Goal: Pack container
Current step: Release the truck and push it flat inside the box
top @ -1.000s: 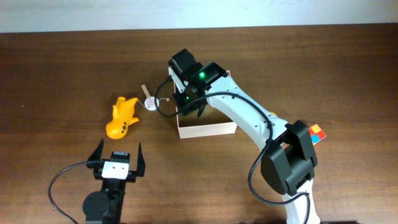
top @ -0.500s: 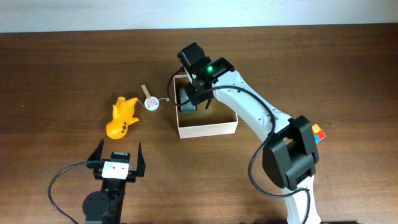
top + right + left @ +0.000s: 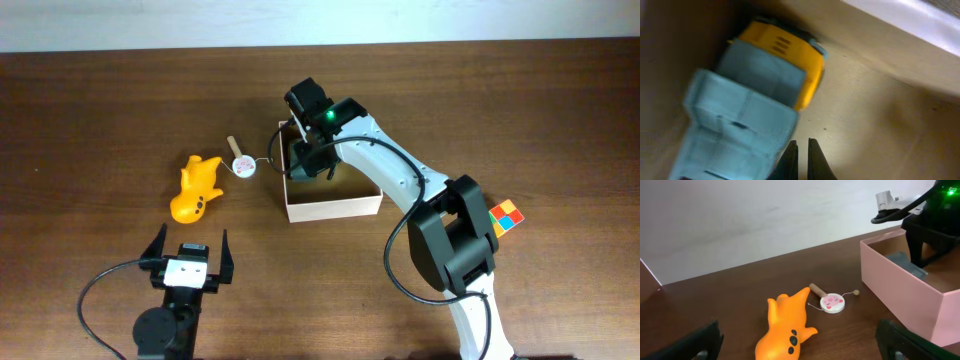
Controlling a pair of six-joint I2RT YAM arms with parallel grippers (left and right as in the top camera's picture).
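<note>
One container (image 3: 333,207), one truck (image 3: 740,115) inside, one orange toy (image 3: 197,188), one cube (image 3: 506,216)

Overhead looks down at a slant; left wrist low, level — right wrist close inside the shared container (image 3: 900,292).

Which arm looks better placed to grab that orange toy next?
Left. The left claw is open and faces the orange toy, which lies nearby; the right claw is shut, down inside the container.
</note>
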